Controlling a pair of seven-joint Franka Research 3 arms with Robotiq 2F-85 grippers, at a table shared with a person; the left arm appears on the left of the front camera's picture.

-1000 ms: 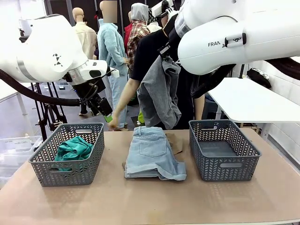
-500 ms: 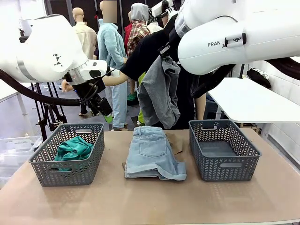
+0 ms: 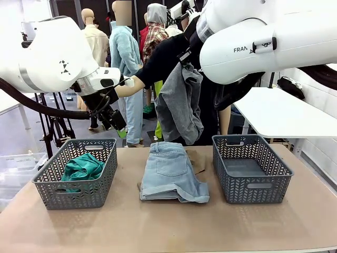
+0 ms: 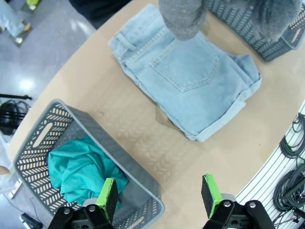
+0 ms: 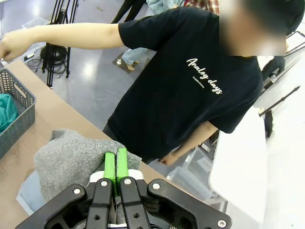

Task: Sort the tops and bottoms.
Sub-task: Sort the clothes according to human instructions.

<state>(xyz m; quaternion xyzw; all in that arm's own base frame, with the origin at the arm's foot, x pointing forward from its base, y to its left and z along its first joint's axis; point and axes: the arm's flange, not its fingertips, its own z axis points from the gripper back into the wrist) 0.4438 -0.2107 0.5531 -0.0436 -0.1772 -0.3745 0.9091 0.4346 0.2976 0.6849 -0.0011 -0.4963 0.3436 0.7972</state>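
Grey top (image 3: 179,105) hangs limp from the right arm (image 3: 263,42), in the air above the far end of the denim shorts (image 3: 171,171). Shorts lie folded, pocket up, on the table (image 3: 168,226) between the left basket (image 3: 52,187) and the right basket (image 3: 253,192). Teal top (image 3: 81,167) lies crumpled in the left basket. Tan cloth (image 3: 196,159) peeks out from under the shorts.

Hanging top (image 3: 179,105): you saw it was heather grey.
Crumpled top (image 3: 83,167): it was teal green.
Shorts (image 3: 171,171): they were light blue denim, with paler hems.
Left basket (image 3: 73,194), right basket (image 3: 237,194): both were dark grey, with herringbone openwork.
Right gripper (image 5: 116,151): it was black, pads (image 5: 110,164) green.
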